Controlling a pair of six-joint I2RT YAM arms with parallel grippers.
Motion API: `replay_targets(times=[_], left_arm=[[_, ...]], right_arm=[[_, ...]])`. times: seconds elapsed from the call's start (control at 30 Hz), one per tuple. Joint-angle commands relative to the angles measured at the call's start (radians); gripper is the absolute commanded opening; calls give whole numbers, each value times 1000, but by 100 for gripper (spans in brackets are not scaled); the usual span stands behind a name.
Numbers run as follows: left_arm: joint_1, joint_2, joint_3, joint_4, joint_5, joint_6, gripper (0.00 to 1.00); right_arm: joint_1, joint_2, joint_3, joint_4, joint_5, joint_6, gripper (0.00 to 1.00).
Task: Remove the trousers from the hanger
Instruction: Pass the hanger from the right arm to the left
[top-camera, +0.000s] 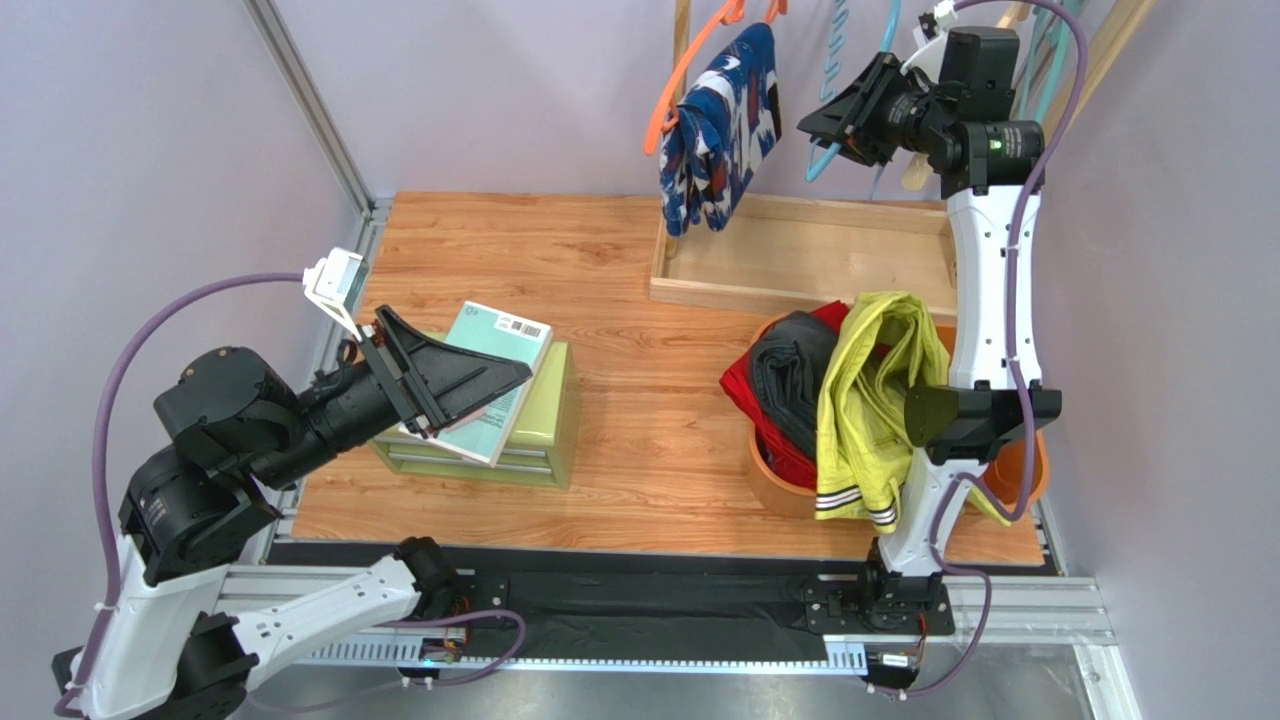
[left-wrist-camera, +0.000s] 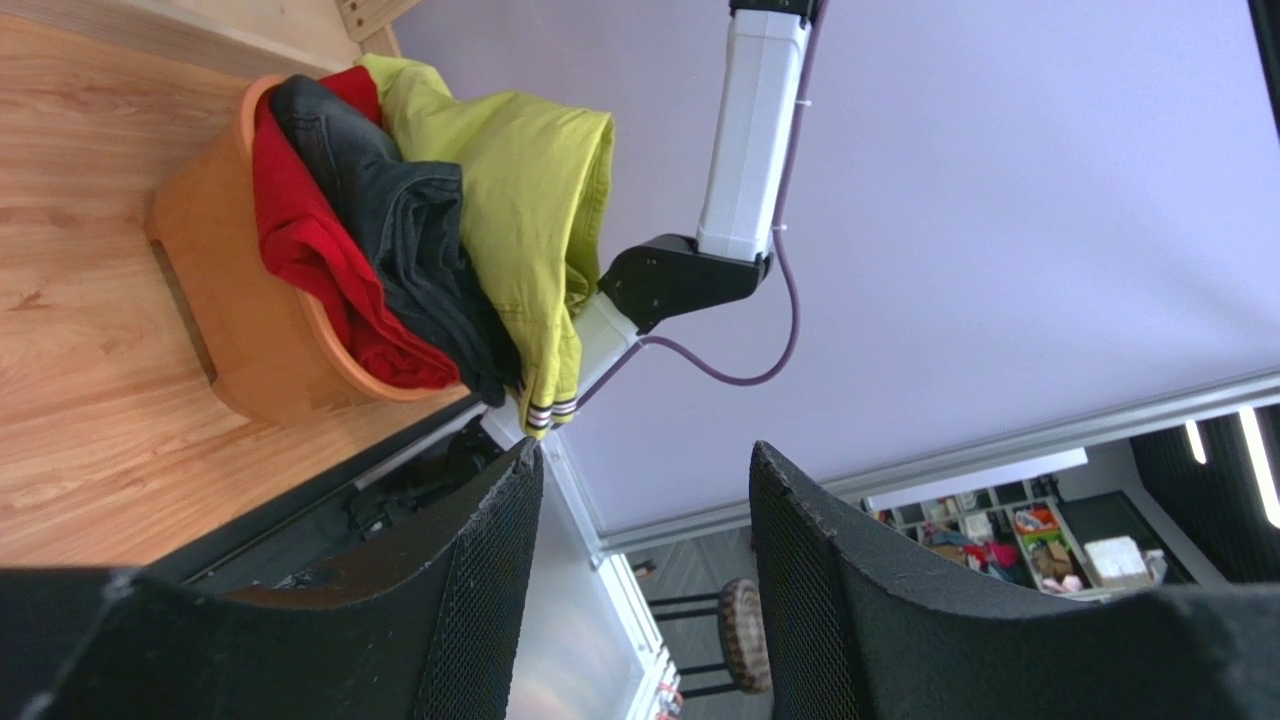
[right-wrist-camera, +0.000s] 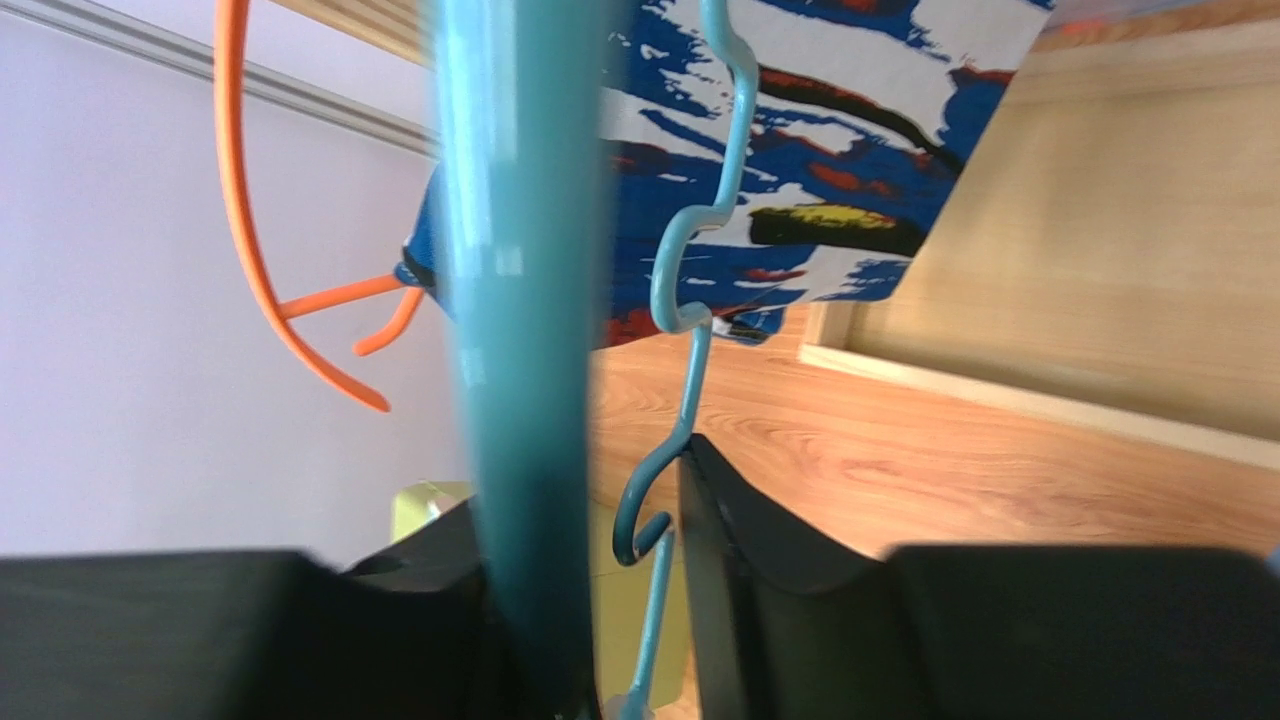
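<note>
My right claw (right-wrist-camera: 586, 510) is up high with a teal hanger (right-wrist-camera: 519, 300) running between its fingers. The gap is narrow, and I cannot tell whether it grips the bar or merely brackets it. Just past the fingertips, the navy patterned trousers (top-camera: 721, 128) hang draped on an orange hanger (right-wrist-camera: 227, 60). Far below this claw, beside its own arm, an orange basket (left-wrist-camera: 226, 300) holds the red trousers (left-wrist-camera: 308, 240), black trousers (left-wrist-camera: 398, 225) and yellow-green trousers (left-wrist-camera: 519, 180). My left claw (left-wrist-camera: 643, 465) stands wide and holds nothing; it hovers above a book (top-camera: 504, 338) on a green box (top-camera: 549, 420), pointing toward that basket.
</note>
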Motion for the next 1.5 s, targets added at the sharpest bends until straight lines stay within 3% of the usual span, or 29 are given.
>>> replay_targets(times=[0.0, 0.13, 0.37, 0.4, 0.43, 0.5, 0.53, 0.9, 1.03, 1.2, 1.3, 1.37, 1.47], left_arm=[[-2, 18, 35, 6, 6, 33, 59], [-2, 24, 37, 26, 7, 25, 59], [-1, 45, 25, 50, 27, 33, 59], [-1, 50, 25, 56, 29, 30, 59], [-2, 57, 26, 67, 36, 19, 59], [-2, 68, 29, 75, 76, 15, 59], [-2, 77, 28, 75, 90, 15, 59], [-1, 60, 0, 90, 87, 30, 59], [-2, 93, 18, 180, 132, 51, 61], [-2, 244, 136, 285, 226, 85, 64], [-2, 364, 201, 423, 309, 15, 65], [-2, 440, 218, 571, 343, -54, 65], [-4, 532, 276, 670, 371, -143, 65]], right_arm=[[-29, 4, -41, 125, -7, 42, 41], [-41, -40, -85, 125, -14, 27, 54], [-66, -63, -88, 106, -24, -4, 57], [-66, -60, -85, 105, -24, -5, 54], [-66, -49, -75, 103, -27, -7, 42], [-67, -39, -59, 103, -30, -1, 9], [-67, -33, -43, 103, -43, 8, 0], [-66, -186, -165, 56, -56, -80, 0], [-61, -368, -311, 22, -77, -163, 0], [-50, -561, -472, -32, -116, -186, 0], [-1, -677, -565, -73, -107, -196, 0], [89, -738, -584, -158, -67, -215, 0], [218, -804, -633, -229, 16, -240, 0]])
